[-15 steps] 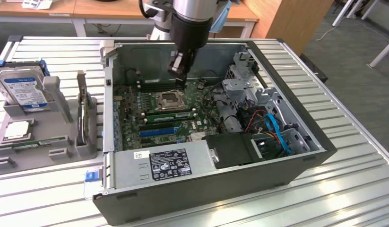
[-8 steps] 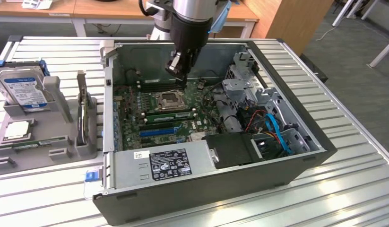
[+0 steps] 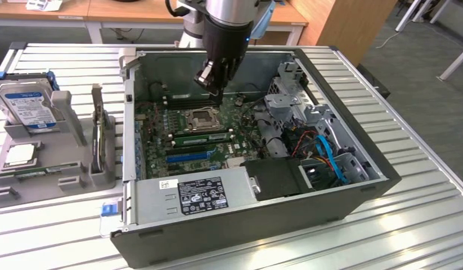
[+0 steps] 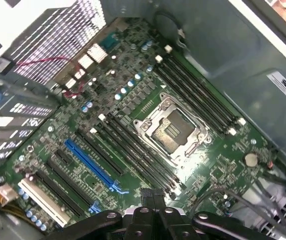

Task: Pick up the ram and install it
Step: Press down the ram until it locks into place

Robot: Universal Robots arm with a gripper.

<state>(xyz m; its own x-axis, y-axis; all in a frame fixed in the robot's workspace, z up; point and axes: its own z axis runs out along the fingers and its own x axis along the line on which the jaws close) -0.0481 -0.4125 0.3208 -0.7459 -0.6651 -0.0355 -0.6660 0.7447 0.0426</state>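
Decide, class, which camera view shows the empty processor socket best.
The wrist view: the processor socket sits large and unobstructed, its metal frame clear. In the exterior view it appears smaller, just below the gripper.

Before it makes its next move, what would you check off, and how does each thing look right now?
1. Case open, motherboard exposed: ok.
2. Gripper over the motherboard, above the case opening: ok.
3. Ram in the gripper: not ok; it is shut with nothing seen in it.
4. Ram located: cannot tell for sure; a narrow green stick lies in the grey holder beside the case.
5. Long black slots beside the processor socket free: not all; one holds a green memory stick, seen from the exterior view.
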